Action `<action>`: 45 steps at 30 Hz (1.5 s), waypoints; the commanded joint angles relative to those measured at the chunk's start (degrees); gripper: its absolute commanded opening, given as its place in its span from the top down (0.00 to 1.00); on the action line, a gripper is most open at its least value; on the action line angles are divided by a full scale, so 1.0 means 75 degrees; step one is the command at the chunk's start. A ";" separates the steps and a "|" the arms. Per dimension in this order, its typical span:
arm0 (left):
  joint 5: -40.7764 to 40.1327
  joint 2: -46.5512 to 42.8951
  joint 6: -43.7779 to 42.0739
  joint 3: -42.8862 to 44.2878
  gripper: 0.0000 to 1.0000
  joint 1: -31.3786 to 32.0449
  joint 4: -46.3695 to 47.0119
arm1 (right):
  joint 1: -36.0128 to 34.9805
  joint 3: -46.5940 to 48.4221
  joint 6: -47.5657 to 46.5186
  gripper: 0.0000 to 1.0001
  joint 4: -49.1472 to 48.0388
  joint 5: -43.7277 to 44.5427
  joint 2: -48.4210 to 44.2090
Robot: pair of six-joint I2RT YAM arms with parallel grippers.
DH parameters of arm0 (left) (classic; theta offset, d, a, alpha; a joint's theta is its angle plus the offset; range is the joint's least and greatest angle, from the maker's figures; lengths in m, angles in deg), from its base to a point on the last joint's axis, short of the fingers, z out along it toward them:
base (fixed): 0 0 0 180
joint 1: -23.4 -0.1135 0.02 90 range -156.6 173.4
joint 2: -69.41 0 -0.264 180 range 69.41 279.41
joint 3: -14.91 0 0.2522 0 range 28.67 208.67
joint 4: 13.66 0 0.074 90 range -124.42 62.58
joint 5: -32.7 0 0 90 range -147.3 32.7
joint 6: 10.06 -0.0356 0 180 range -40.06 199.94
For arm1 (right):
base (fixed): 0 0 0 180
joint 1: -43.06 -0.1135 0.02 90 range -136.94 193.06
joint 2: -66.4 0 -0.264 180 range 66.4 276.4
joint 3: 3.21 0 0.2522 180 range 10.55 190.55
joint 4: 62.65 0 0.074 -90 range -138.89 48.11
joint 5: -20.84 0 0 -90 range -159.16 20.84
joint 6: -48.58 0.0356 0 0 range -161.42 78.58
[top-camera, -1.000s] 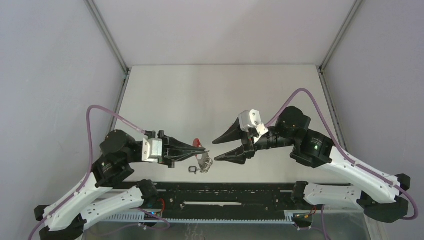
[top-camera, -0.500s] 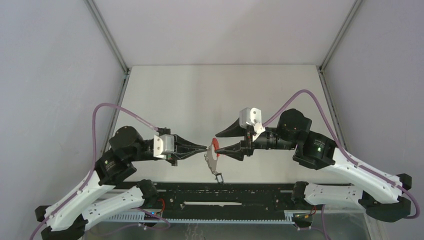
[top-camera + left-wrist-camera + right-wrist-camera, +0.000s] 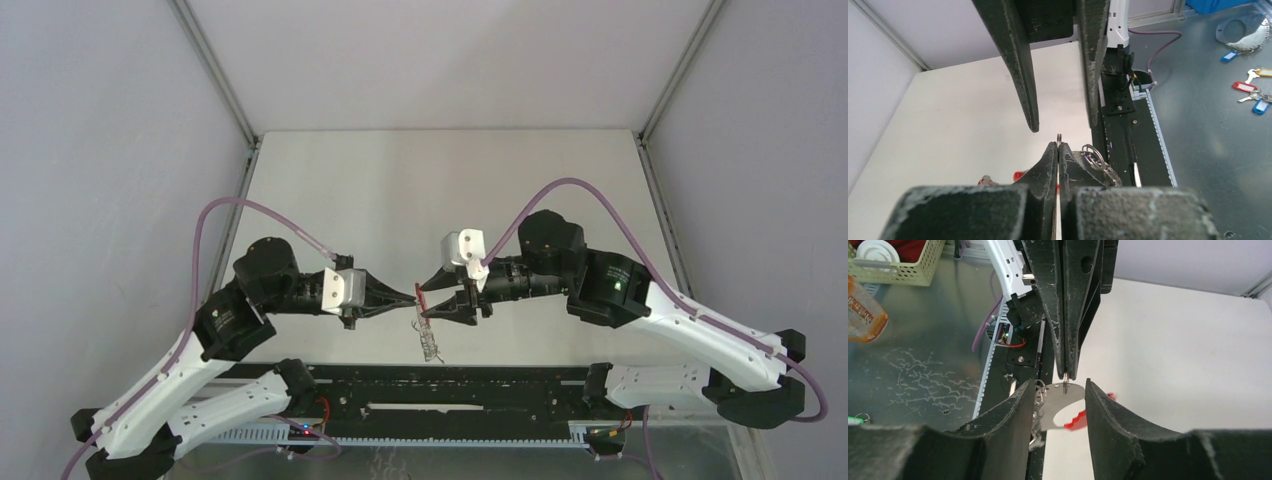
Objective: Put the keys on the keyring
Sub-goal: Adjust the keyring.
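Right wrist: left pincer (image 3: 1066, 375) pinches the keyring (image 3: 1075, 391); right pincer (image 3: 1059, 385) spread astride it. Closing off-centre could knock it loose.

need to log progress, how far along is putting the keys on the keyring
Done: left gripper is shut on the keyring, holding it up. In hand: right gripper, jaws open, straddles the pinched piece. Left: a metal chain with rings hangs below. Whether any key is threaded can't be told, so threading looks unfinished.
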 commanded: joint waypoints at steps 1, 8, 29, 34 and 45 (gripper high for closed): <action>0.0347 0.0026 -0.0307 0.0522 1.00 -0.0063 -0.0146 | -0.0152 0.0647 -0.0435 0.53 0.0551 0.0227 0.0335; 0.0383 0.0033 -0.0330 0.0567 1.00 -0.0064 -0.0229 | -0.0217 0.1138 -0.0587 0.61 0.1020 0.0275 0.0716; 0.0102 -0.0079 -0.0074 0.0482 1.00 -0.0059 0.0120 | -0.0387 0.1711 -0.0321 0.80 0.1617 0.1245 0.1195; 0.0073 -0.0114 -0.0056 0.0482 1.00 -0.0071 0.0165 | -0.0398 0.1745 -0.0321 1.00 0.1711 0.1137 0.1285; -0.0227 -0.0176 -0.0061 0.0519 0.65 -0.0078 0.0262 | -0.0107 0.0644 0.0704 1.00 0.0077 0.0673 0.0604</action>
